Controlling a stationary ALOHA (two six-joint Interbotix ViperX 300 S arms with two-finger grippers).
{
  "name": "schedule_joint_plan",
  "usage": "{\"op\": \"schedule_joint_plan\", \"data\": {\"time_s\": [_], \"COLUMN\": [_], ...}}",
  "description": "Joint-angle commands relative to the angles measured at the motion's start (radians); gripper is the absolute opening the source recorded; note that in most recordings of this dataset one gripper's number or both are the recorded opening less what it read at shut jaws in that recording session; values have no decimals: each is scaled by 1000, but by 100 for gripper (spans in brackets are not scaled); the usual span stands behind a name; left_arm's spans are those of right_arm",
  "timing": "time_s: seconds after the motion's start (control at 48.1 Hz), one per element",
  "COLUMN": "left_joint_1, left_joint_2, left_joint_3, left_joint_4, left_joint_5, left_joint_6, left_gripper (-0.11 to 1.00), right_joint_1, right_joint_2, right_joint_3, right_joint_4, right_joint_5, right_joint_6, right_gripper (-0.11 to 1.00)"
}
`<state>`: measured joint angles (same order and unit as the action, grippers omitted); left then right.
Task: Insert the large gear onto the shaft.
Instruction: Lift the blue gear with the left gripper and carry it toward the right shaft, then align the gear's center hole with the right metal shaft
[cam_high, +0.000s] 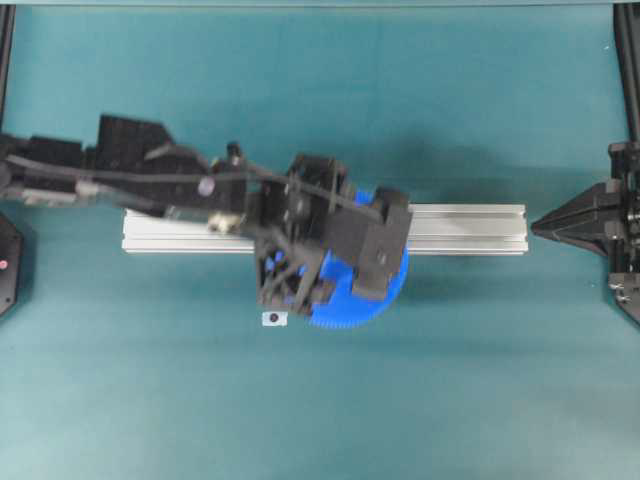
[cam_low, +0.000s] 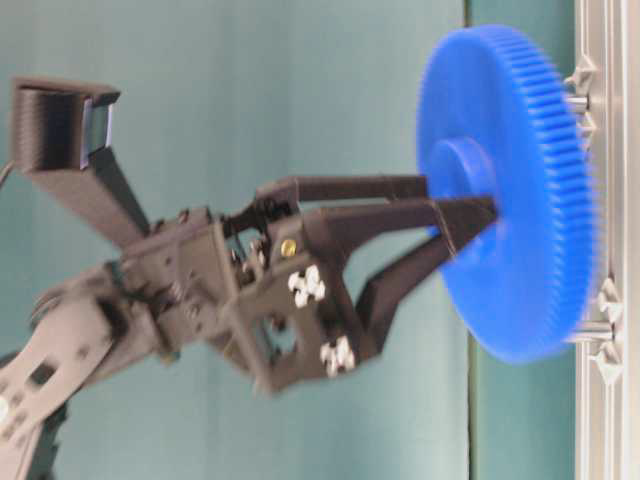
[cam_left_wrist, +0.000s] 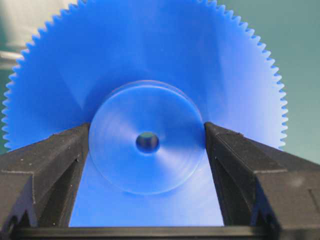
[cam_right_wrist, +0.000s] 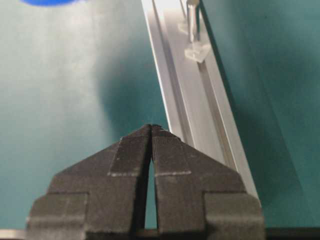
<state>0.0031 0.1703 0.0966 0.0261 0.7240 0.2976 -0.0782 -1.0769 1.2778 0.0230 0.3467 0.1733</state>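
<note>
Left end effector reaching over a silver aluminium rail, large blue gear beneath it, teal counter; right end effector at right edge, tips together

Blue toothed large gear held by its hub above the rail, shaft upright

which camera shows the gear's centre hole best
The left wrist view: the large gear faces it, its centre hole open between the left claw's fingers. The table-level view sees it at a slant; overhead, the arm covers it.
</note>
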Motion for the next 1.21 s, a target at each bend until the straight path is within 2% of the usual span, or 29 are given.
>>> {"op": "schedule_joint_plan", "data": {"time_s": [0.0, 0.208, 0.541, 0.749, 0.957, 1.185], "left_joint_1": [15, 43, 77, 97, 100, 143], "left_joint_2": [-5, 84, 187, 222, 258, 264], "left_joint_3": [-52, -143, -284, -324, -350, -371], "left_joint_4": [2, 2, 3, 8, 8, 8], "left_joint_5": [-3, 6, 97, 104, 132, 137], "left_joint_6": [34, 143, 160, 169, 224, 225], "left_gripper": [79, 79, 79, 79, 79, 79], "right_joint_1": [-2, -2, -2, -3, -2, -2], "right_joint_2": [6, -9, -71, -74, -74, -74], "right_joint_3": [-8, 0, 3, 9, 6, 8], "right_joint_4": [2, 2, 3, 6, 9, 9], "right_joint_5": [-18, -21, -6, 8, 15, 15], "right_joint_6": [9, 9, 11, 11, 11, 11], "right_gripper": [8, 8, 8, 8, 8, 8]}}
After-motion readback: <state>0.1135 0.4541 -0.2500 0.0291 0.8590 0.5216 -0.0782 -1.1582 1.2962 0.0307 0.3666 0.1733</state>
